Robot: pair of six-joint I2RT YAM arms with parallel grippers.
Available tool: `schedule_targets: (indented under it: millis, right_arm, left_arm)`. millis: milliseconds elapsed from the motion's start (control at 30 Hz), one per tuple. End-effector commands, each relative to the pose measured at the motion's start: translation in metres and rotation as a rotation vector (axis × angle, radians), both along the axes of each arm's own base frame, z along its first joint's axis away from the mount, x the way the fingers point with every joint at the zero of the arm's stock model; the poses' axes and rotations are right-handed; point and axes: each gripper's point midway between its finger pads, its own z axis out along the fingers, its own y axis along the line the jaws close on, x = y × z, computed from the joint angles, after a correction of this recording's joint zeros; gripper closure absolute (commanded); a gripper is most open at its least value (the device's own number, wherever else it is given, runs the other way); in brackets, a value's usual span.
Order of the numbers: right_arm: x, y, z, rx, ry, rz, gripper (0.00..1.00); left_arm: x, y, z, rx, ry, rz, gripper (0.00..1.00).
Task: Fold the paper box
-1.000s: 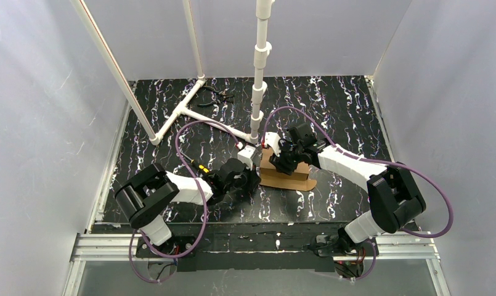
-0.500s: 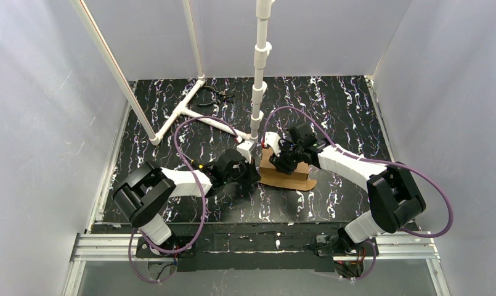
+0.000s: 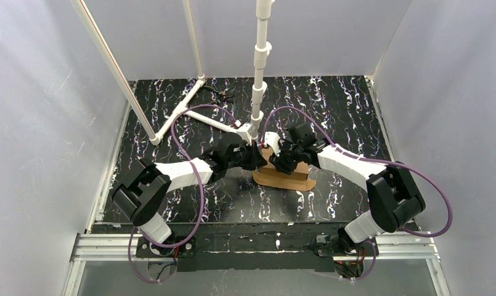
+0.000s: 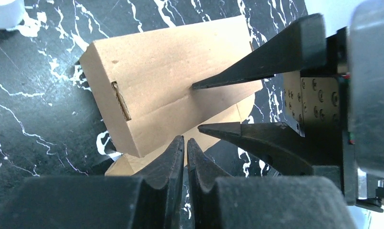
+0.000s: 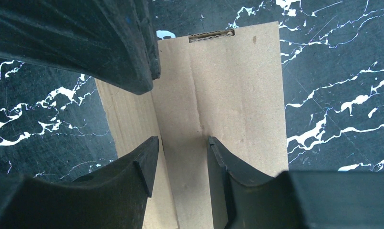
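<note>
Half through the closing step, seemingly, with box (image 4: pixel 151 81) just ahead of left pincer (image 4: pixel 185 139), pressed together, and below right pincer (image 5: pixel 181 140), spread over its top; next calls for tucking loose flap (image 3: pixel 294 183) in without shoving box away.

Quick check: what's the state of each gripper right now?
Left gripper: closed, empty, tip at the paper box edge.
Right gripper: open over the paper box, nothing clamped.
</note>
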Motion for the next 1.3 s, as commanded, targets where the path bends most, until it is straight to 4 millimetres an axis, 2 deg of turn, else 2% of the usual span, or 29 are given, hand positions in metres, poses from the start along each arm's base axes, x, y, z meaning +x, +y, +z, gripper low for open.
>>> schedule_targets:
  millis: [0,133,367,467,800,1000,1167,1267]
  right_arm:
    - [-0.041,-0.021,-0.041,-0.112,0.198,0.004,0.51]
    - [-0.040,-0.020,-0.041,-0.112,0.196,0.003,0.50]
    - [-0.040,-0.020,-0.042,-0.114,0.201,0.005,0.50]
    - [-0.040,-0.020,-0.043,-0.115,0.206,0.004,0.50]
    - [-0.041,-0.020,-0.044,-0.117,0.208,0.004,0.50]
    - [-0.041,-0.021,-0.044,-0.119,0.209,0.005,0.50]
    - [-0.041,-0.021,-0.044,-0.120,0.209,0.007,0.50]
    - [-0.041,-0.021,-0.044,-0.118,0.208,0.006,0.50]
  left_arm:
    - [-0.002,0.005,0.003,-0.004,0.042,0.022,0.94]
    - [-0.007,0.019,0.006,0.009,0.018,0.056,0.90]
    - [-0.032,0.062,-0.015,0.029,0.036,0.169,0.67]
    - [-0.038,0.065,-0.023,-0.004,0.035,0.185,0.60]
    - [-0.032,0.046,-0.049,0.016,0.070,0.199,0.58]
    - [-0.028,0.035,-0.059,0.025,0.094,0.211,0.63]
    - [-0.028,0.030,-0.057,0.013,0.096,0.196,0.87]
    - [-0.027,0.028,-0.052,0.004,0.089,0.193,0.95]
